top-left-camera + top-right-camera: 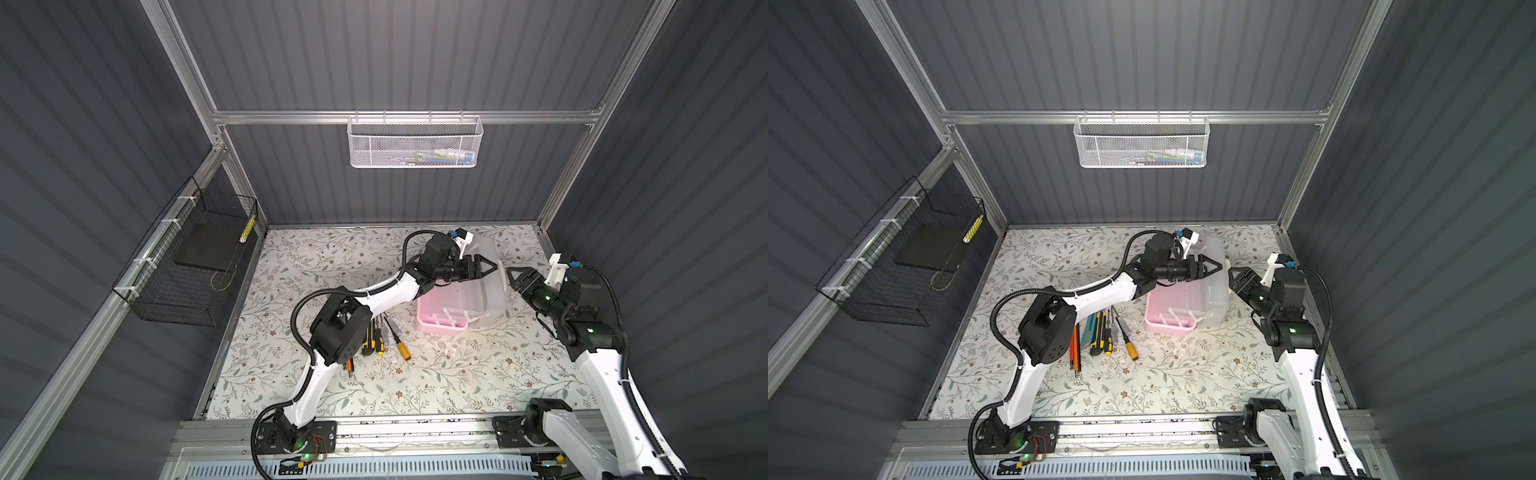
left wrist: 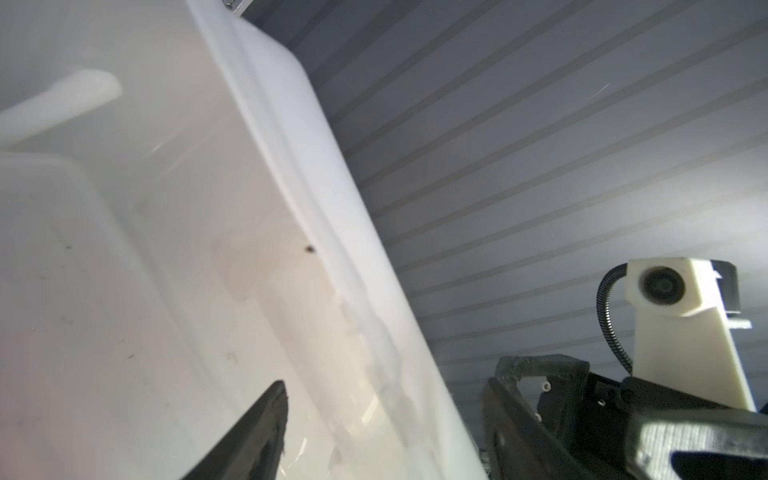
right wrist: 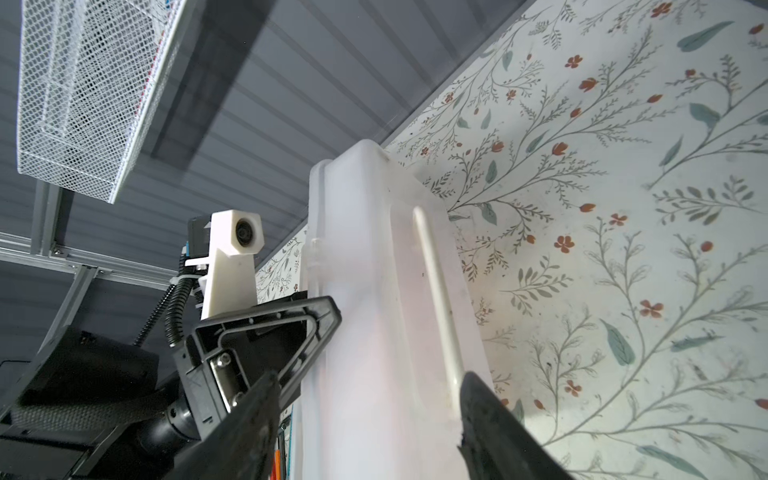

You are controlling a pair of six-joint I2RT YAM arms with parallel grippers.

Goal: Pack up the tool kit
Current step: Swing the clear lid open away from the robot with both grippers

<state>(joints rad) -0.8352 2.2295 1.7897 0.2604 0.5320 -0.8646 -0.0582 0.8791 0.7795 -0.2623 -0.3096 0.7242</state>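
Observation:
The tool kit box stands open on the floral table, pink base [image 1: 440, 326] [image 1: 1167, 328] on the left and frosted lid [image 1: 492, 299] [image 1: 1217, 299] raised on its right side. My left gripper [image 1: 496, 263] [image 2: 384, 399] is open, with the lid [image 2: 166, 249] rim running between its fingers. My right gripper [image 1: 508, 274] [image 3: 368, 386] faces it from the other side, open astride the lid [image 3: 357, 270]; one fingertip is close to the white handle [image 3: 436, 291]. Several screwdrivers [image 1: 1132, 352] and utility knives [image 1: 1096, 332] lie left of the box, partly under my left arm in a top view.
A white mesh basket [image 1: 413, 143] hangs on the back rail. A black wire basket [image 1: 187, 266] hangs on the left wall. Corrugated walls close in three sides, and the arm bases sit on the metal rail [image 1: 415, 428] at the front edge.

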